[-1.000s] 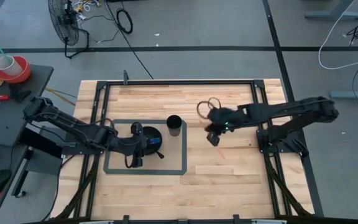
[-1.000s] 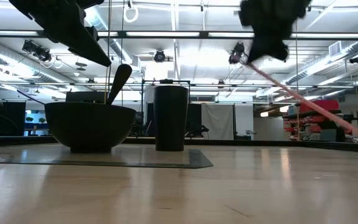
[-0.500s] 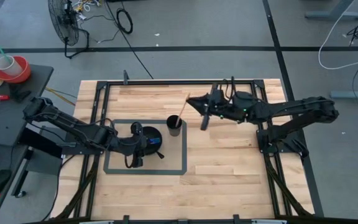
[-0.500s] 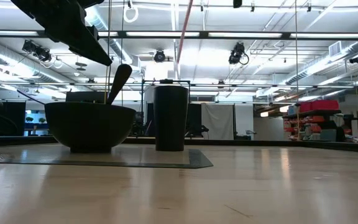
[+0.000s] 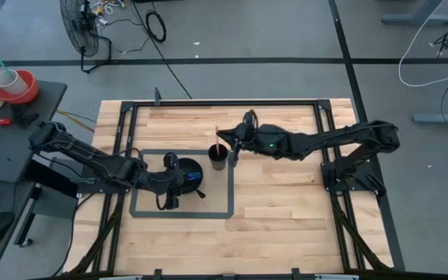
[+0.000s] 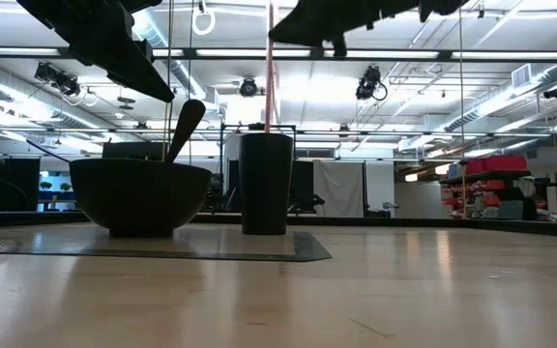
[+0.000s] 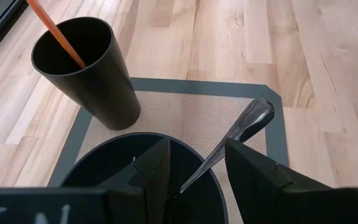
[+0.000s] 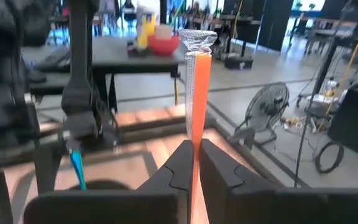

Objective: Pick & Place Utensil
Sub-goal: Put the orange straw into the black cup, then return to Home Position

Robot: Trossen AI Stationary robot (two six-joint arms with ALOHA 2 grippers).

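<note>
Matt black cup [image 7: 82,71], glossy metal spoon [image 7: 238,134], pale wood table [image 7: 328,74].

A dark bowl [image 6: 140,197] sits at about 9 o'clock on a grey mat [image 6: 162,246] on the wooden tabletop [image 6: 356,290], a spoon handle [image 6: 184,126] leaning out of it toward 1 o'clock. Just beside it stands a tall dark cup [image 6: 265,184]. A thin orange utensil [image 6: 268,68] stands upright in the cup, its upper part in the right claw [image 6: 335,21] at 12 o'clock.
</note>
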